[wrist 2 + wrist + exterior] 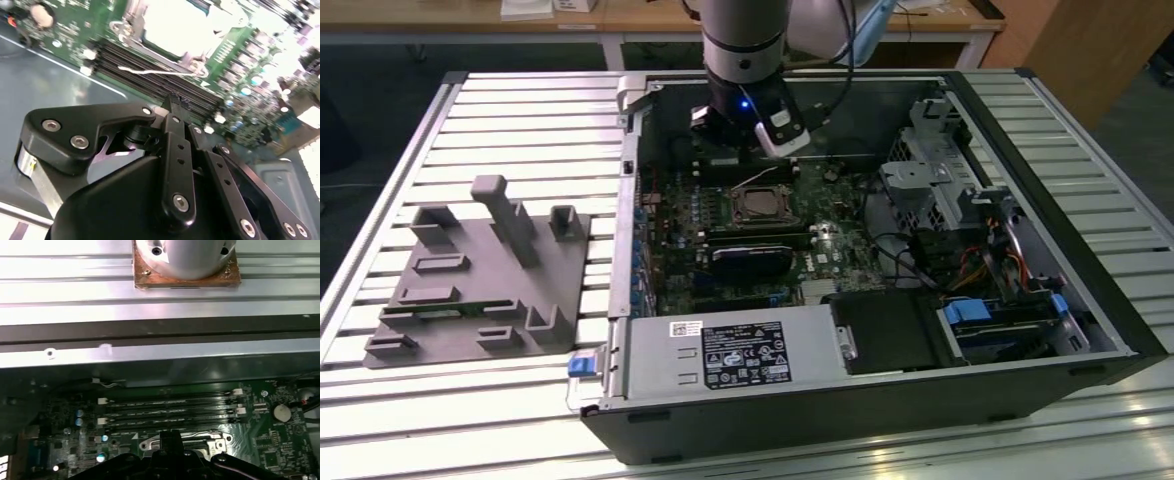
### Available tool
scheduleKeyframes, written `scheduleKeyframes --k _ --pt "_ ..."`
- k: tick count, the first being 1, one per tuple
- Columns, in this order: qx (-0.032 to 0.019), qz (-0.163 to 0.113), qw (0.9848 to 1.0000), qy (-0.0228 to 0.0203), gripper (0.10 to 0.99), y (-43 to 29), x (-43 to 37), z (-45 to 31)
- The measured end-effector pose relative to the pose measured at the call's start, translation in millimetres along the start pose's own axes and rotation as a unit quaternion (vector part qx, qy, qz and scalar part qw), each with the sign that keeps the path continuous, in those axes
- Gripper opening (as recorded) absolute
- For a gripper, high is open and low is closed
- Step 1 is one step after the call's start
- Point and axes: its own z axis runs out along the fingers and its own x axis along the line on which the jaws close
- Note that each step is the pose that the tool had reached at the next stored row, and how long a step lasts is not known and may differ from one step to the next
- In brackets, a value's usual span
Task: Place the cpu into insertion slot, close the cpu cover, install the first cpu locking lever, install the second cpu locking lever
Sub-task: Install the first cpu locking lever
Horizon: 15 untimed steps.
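Gripper point(174, 98) looks pinched together and empty, hovering just beside the insertion slot point(761, 205). The cpu point(170, 22) sits inside with the cpu cover point(216, 442) down, I think, though the glare's bad. Can't say whether the thin locking lever point(155, 71) alongside is latched.

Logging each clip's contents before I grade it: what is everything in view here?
table: one, silvery, slatted, under everything
fixture: one, grey, on table, exterior view's left
case: one, black, open, mid-table
board: one, green, inside case
slot: one, metal-framed, mid-board, beside gripper
memory slots: several, black, beside slot
card: one, black, long, on board
power supply: one, grey, labelled, case's near edge
arm: one, grey and black, above case
gripper: one, black, over board near slot
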Motion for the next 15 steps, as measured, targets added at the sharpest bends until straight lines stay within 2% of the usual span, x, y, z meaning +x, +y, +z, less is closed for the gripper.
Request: scheduleKeyframes --k 2,7,8,9,12,13,15 --pt "0.0 0.0 1.0 0.0001 0.106 0.2 -3.4 0.3" --pt "0.0002 0.0 1.0 -0.0002 0.106 0.2 -3.6 0.5" --pt "0.002 0.0 1.0 -0.0011 0.106 0.2 -3.6 0.7" --pt "0.0067 -0.001 1.0 -0.0036 0.106 0.1 -3.6 0.8" --pt "0.022 -0.005 0.9996 -0.0154 0.106 0.0 -3.5 1.4" --pt "0.0256 -0.006 0.9995 -0.0195 0.106 -0.1 -3.5 1.6" --pt "0.0297 -0.007 0.9992 -0.0265 0.106 -0.4 -3.4 2.5"
